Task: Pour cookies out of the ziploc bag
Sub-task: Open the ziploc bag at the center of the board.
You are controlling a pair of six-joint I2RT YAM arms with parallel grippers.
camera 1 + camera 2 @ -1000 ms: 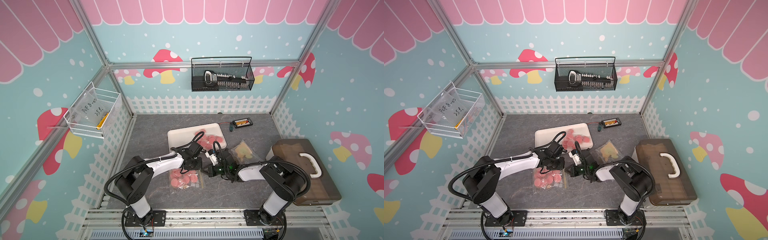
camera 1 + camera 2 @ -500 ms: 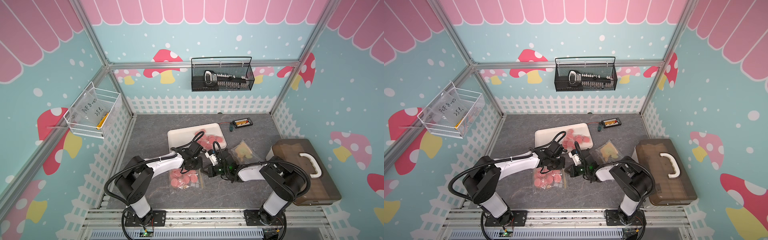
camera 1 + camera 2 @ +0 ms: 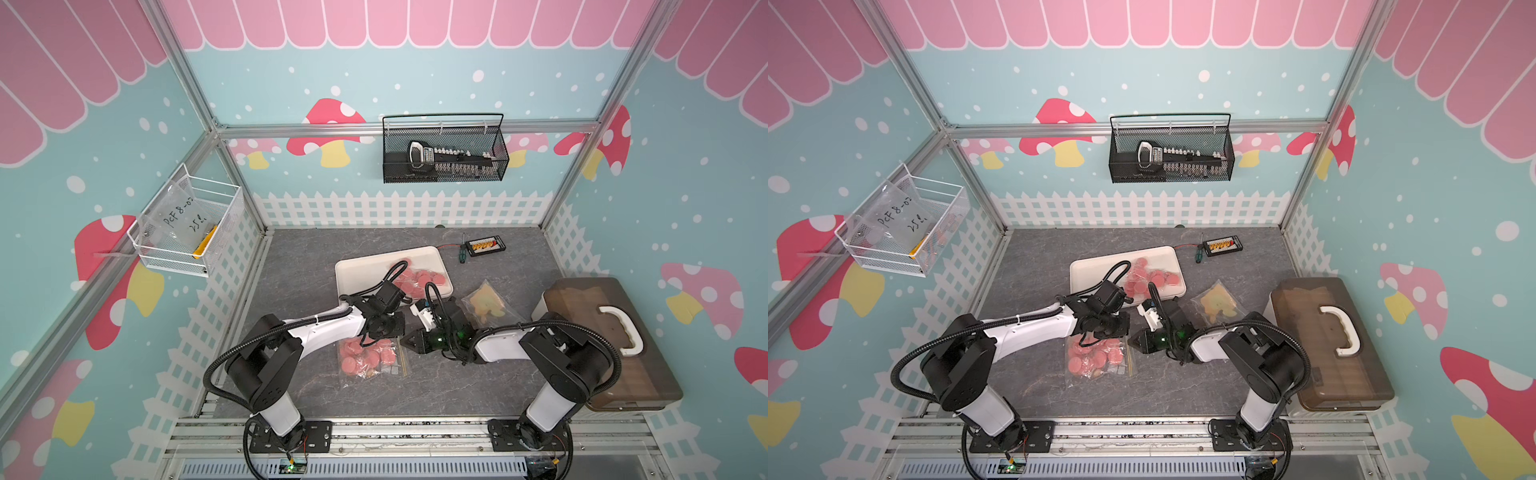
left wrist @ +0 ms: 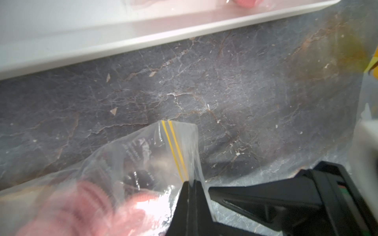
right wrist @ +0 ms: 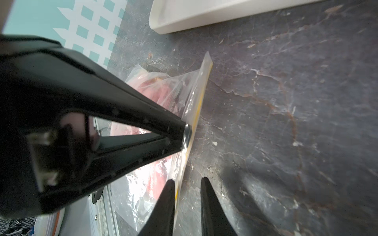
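Left wrist view: the left tool (image 4: 191, 181) is pressed together on the clear bag (image 4: 143, 155), gripping it right at the yellow zip stripe.
Right wrist view: the right tool (image 5: 188, 180) stands slightly apart; the bag's zip edge runs along the inner face of one finger (image 5: 166, 204), and the other finger is clear of it.
Same edge: the left tool's tip pinches it a little farther along than the right tool.
Cookies: a pink heap of cookies (image 3: 361, 353) sits inside the bag, which lies on the tabletop (image 3: 307, 266) between the two arms.
Tray: the white tray (image 3: 361, 272) is just behind the bag and carries bagged cookies (image 3: 419, 280) at its right end.
In the way: in both top views the left arm's wrist and cable overhang the tray's near rim and hide the bag's far edge.
Second bag: clear with yellow contents (image 3: 486, 305), right of the tray, beside the right arm's wrist.
Case: brown with a white handle (image 3: 602, 353), at the tabletop's right edge.
Board: small and black (image 3: 484, 246), near the back fence.
Tabletop: grey, marbled.
Room: teal walls with mushrooms and a white picket fence; a black mesh basket (image 3: 444, 153) hangs on the back wall and a white wire basket (image 3: 191, 228) on the left wall.
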